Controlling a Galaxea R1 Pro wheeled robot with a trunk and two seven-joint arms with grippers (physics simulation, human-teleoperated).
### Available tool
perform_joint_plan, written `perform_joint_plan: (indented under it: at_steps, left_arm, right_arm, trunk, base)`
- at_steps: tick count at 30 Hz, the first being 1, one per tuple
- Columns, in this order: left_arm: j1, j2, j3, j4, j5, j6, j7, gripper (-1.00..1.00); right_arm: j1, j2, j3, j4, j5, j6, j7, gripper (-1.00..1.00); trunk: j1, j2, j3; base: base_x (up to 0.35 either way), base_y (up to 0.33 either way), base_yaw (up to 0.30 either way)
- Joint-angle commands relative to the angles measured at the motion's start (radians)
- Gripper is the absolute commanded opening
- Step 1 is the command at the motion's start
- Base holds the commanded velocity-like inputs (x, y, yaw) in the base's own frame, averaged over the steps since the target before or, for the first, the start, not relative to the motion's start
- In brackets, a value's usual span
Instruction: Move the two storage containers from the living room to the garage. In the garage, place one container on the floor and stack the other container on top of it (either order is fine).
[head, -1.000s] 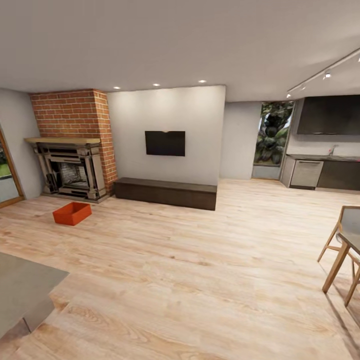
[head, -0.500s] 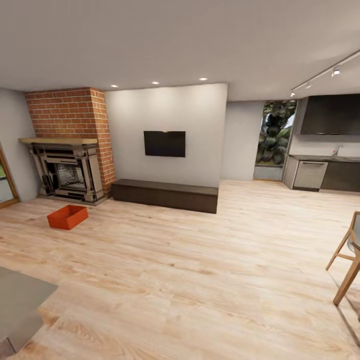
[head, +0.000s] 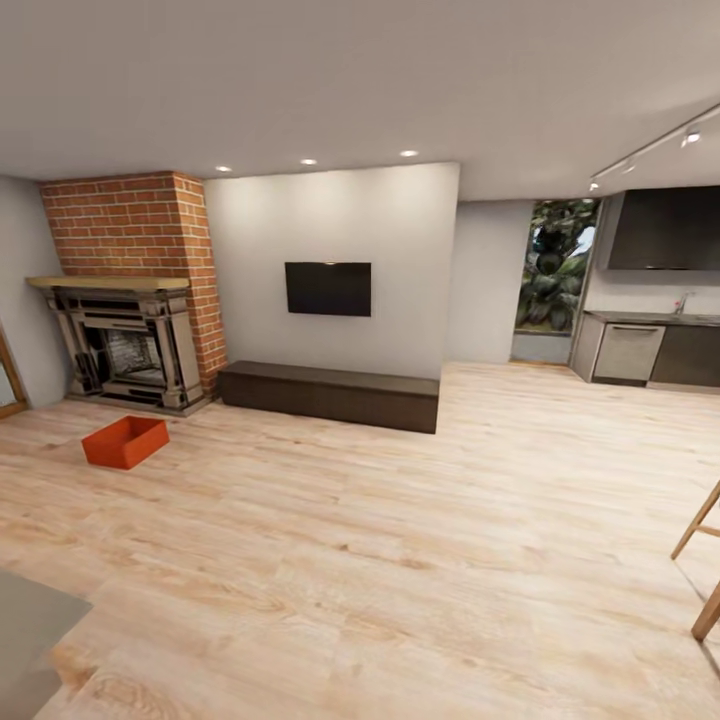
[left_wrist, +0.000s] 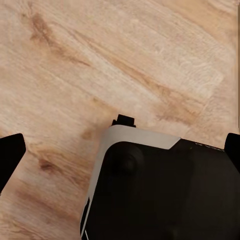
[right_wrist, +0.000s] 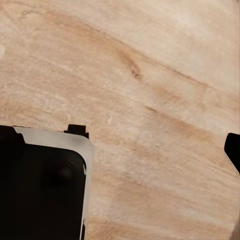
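Heading for the bin (head: 125, 442) at left of frame, I should approach square to its long side. My fingers (left_wrist: 11, 155) hold nothing; they are spread wide.

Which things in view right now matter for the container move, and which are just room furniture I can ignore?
Belongs to the job:
- storage container, orange-red, on the wood floor in front of the fireplace

Just there:
- wall TV
- long dark bench below it
- kitchen counter at far right
- wooden chair legs at the right edge
- grey surface at lower left
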Motion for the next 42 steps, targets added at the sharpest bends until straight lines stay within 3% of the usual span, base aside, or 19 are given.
perform_joint_plan:
  at_steps: [1, 42]
  left_arm:
    - [0.0, 0.0, 0.005, 0.0, 0.003, 0.0, 0.001, 1.0]
    - [0.0, -0.004, 0.004, 0.0, 0.001, 0.001, 0.001, 1.0]
  right_arm:
    - [-0.001, 0.0, 0.006, 0.003, -0.001, -0.005, -0.003, 1.0]
    - [-0.001, -0.004, 0.006, 0.003, -0.001, -0.005, 0.011, 1.0]
  trunk:
    - [0.001, -0.001, 0.0]
    - [0.001, -0.001, 0.0]
  base:
    - [0.324, 0.0, 0.0]
    - [0.323, 0.0, 0.0]
